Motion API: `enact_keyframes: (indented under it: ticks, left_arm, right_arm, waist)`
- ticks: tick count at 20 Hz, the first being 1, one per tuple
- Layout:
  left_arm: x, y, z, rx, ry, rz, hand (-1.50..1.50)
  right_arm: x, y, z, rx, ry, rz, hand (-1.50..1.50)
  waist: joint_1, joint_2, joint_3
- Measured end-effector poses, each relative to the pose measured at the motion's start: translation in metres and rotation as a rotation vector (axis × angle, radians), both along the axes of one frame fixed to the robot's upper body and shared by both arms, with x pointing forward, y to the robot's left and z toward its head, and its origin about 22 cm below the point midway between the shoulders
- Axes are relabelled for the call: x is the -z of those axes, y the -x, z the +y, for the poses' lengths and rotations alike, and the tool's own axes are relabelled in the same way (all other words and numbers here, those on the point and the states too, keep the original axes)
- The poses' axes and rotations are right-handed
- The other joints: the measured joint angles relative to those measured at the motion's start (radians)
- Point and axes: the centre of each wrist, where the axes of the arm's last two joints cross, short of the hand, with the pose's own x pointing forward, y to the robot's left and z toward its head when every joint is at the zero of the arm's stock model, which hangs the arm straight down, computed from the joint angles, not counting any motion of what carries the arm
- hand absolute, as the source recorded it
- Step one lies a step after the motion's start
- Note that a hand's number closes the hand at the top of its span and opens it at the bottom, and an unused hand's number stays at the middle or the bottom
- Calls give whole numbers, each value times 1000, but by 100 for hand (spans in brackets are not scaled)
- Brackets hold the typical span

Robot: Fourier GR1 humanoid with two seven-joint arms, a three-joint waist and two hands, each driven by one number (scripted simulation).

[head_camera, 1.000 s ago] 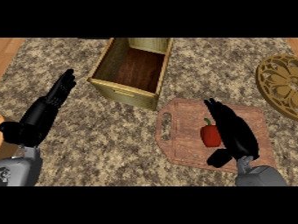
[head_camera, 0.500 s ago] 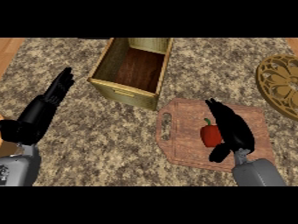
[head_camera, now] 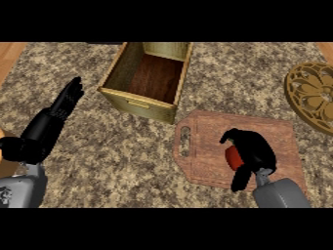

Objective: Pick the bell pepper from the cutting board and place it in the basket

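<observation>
Now my right hand [head_camera: 252, 149] sits low over the cutting board [head_camera: 205, 161], fingers curled down and round the bell pepper [head_camera: 233, 157], so only a red patch of it shows at the hand's left side. My thumb hangs down toward the board's near edge, and my grey forearm comes in from the lower right, angled up and a little to the left. The pepper is on the board, right of the handle slot, mostly hidden beneath my palm; I can't tell whether it has left the surface.

Over on the other side, my left hand [head_camera: 62, 105] is stretched out flat, fingers straight and pointing up and slightly right, holding nothing above the speckled counter [head_camera: 126, 156]. Its forearm runs in from the lower left corner.

Beyond the board, up and to the left, stands the basket [head_camera: 136, 101], a wooden box with its open top facing me, its near corner just beside the board's far left corner. Off at the right edge lies an ornate round plate [head_camera: 314, 97].
</observation>
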Motion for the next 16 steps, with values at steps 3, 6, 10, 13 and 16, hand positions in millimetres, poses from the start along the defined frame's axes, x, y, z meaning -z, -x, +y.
enact_keyframes:
  ticks: [3,6,10,13,16]
  left_arm:
    - [-1,1,2,-2,3,2,0]
    - [-3,-1,5,-7,3,-1,0]
    - [0,4,4,3,3,-1,0]
    - [-3,-1,3,7,4,-3,0]
    - [-2,-6,-6,39,5,-2,0]
  right_arm:
    - [2,-5,2,-14,12,-4,150]
    - [6,0,-2,-64,34,-25,150]
    - [10,-1,5,-110,96,-70,150]
    - [4,3,34,-131,104,-109,150]
    - [-13,8,87,-139,92,-147,150]
  waist:
    - [0,-2,-2]
    - [1,-4,-1]
    - [1,-6,-5]
    - [2,-4,-6]
    - [34,3,1]
